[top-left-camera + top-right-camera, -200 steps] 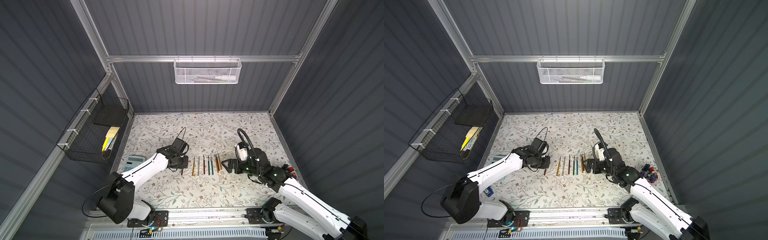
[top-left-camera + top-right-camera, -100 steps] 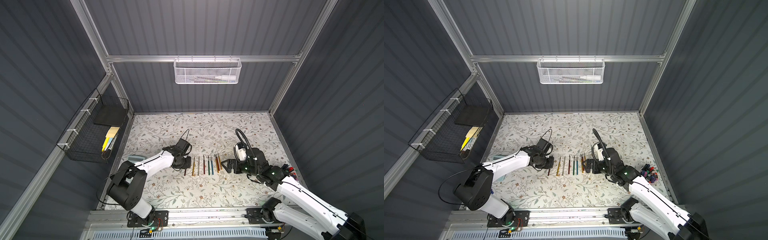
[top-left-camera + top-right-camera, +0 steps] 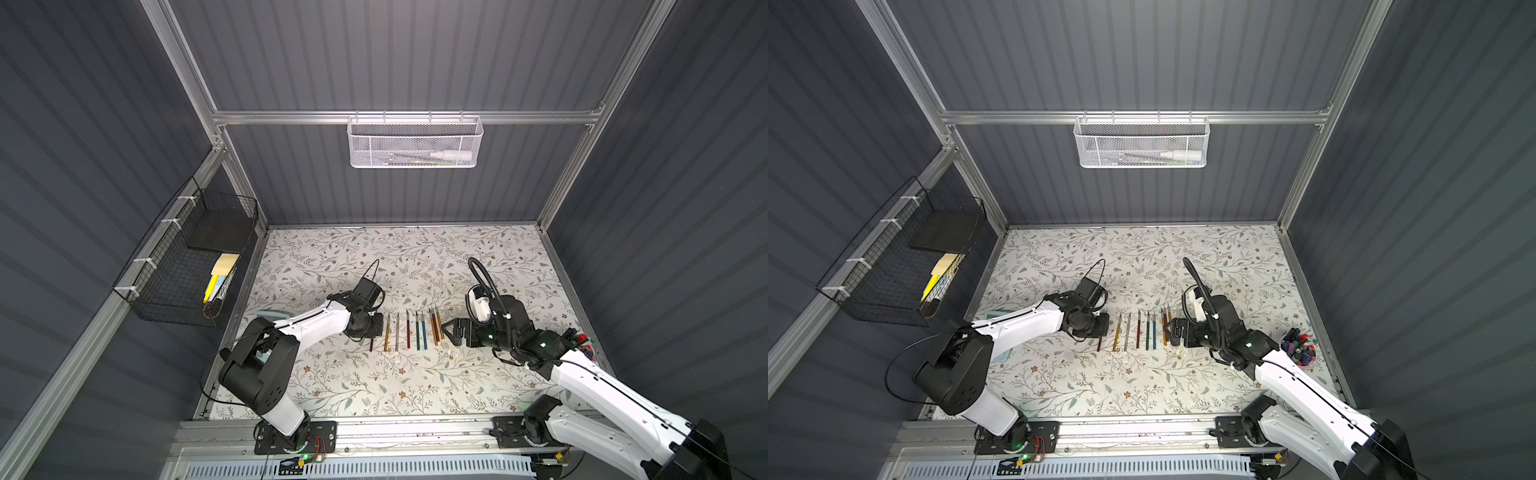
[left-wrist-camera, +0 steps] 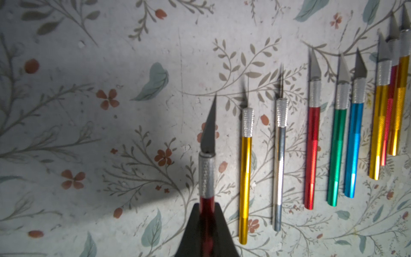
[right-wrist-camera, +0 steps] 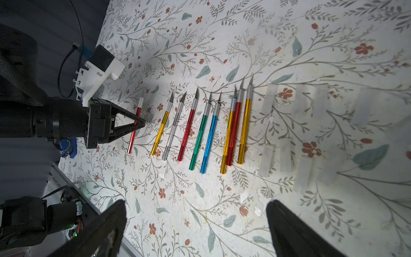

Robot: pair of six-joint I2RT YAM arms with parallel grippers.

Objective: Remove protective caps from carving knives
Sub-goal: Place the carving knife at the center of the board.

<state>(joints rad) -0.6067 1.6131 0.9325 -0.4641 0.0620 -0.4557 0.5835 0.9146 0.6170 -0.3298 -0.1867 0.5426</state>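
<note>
The left arm (image 3: pixel 316 322) has swung round, bringing the red knife (image 4: pixel 206 175) just beside the row of carving knives (image 4: pixel 353 144) on the counter (image 4: pixel 89 66). All blades show bare, so only laying it down seems left. The left claw (image 5: pixel 139 122) pinches its handle. Past the row, near the loose protective caps (image 5: pixel 265 160), the right claw (image 5: pixel 195 209) stands spread, empty.

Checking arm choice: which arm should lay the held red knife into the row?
Likely left: the left gripper is shut on the red knife, beside the gold knife; the right gripper hangs open, empty.
</note>
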